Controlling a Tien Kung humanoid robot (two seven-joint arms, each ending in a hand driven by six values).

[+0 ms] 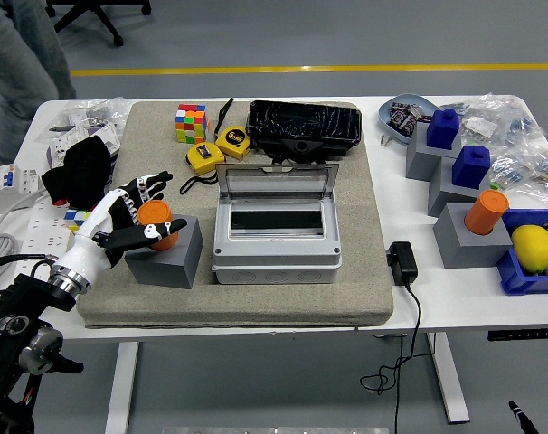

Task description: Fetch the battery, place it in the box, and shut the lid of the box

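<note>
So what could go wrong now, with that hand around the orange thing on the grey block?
The left hand only partly wraps the orange battery, thumb in front and fingers behind, so it might slip on lifting. The battery sits in a grey holder that could tip or drag along. The box stands close by with its lid upright, so a careless swing might knock the lid.
</note>
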